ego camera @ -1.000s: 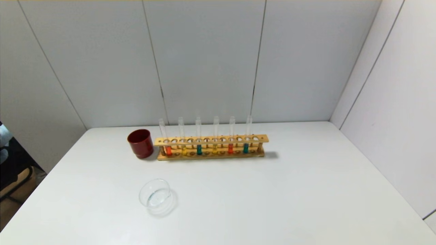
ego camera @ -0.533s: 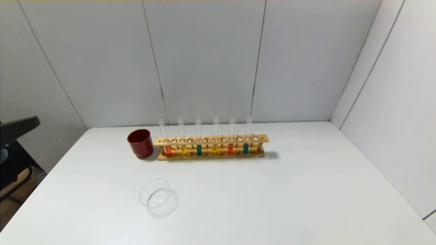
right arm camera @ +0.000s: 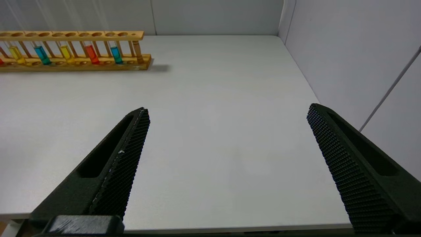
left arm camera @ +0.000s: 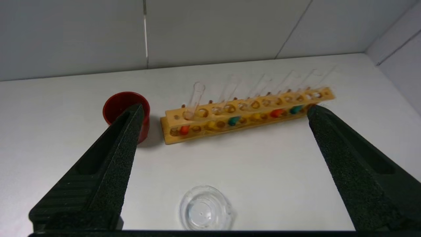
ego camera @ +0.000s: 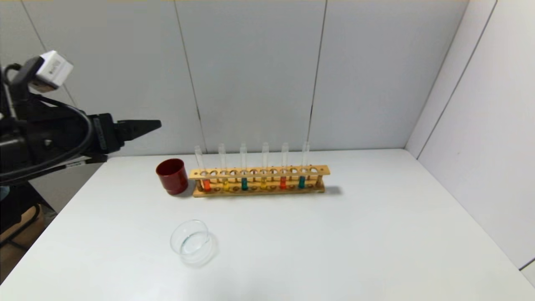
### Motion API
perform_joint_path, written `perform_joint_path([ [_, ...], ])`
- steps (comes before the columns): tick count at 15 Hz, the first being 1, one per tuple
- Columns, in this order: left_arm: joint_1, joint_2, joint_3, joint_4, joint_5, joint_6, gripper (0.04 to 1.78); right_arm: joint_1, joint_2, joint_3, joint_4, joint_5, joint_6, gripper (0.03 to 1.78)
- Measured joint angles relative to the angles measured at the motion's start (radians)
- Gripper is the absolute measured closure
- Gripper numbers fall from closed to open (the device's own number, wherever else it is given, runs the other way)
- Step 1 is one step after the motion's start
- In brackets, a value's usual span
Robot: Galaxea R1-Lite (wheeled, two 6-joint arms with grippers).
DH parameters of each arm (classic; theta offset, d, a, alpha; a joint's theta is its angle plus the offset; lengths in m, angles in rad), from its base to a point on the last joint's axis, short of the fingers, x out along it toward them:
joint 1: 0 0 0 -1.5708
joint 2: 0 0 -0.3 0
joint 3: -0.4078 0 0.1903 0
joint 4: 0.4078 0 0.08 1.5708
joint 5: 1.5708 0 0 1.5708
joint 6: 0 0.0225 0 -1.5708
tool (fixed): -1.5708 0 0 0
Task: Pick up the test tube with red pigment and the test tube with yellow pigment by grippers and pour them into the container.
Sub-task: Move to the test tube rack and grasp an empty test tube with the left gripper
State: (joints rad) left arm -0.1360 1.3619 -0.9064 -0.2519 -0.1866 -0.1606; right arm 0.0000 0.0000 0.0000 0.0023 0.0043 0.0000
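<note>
I see the container (ego camera: 192, 243) holding nothing; the test tube with red pigment (ego camera: 203, 172) stands racked; both jaws released.

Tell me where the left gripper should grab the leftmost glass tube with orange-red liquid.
Grip the clear glass tube with orange-red liquid on its bare upper stem above the wooden rack, then lift straight up. The open left gripper could likely approach from the front or left; the next tube stands close.

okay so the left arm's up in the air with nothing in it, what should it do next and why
Probably bring the left gripper forward and down toward the test tube with red pigment at the end of the wooden rack beside the red cup. Its jaws are wide open and empty, well above the table.
</note>
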Motion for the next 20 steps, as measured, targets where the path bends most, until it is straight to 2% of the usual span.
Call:
perform_joint_path([
  [3,-0.038,0.17,-0.001,-0.131,0.122,0.052,0.07,0.0,0.0,0.0,0.0,0.0,0.0,0.06],
  [5,-0.049,0.268,-0.002,-0.196,0.151,0.094,0.07,0.0,0.0,0.0,0.0,0.0,0.0,0.06],
  [9,-0.071,0.443,-0.016,-0.319,0.169,0.113,0.07,0.0,0.0,0.0,0.0,0.0,0.0,0.06],
  [16,-0.08,0.626,-0.059,-0.411,0.185,0.106,0.07,0.0,0.0,0.0,0.0,0.0,0.0,0.06],
  [20,-0.08,0.687,-0.109,-0.415,0.186,0.087,0.07,0.0,0.0,0.0,0.0,0.0,0.0,0.06],
])
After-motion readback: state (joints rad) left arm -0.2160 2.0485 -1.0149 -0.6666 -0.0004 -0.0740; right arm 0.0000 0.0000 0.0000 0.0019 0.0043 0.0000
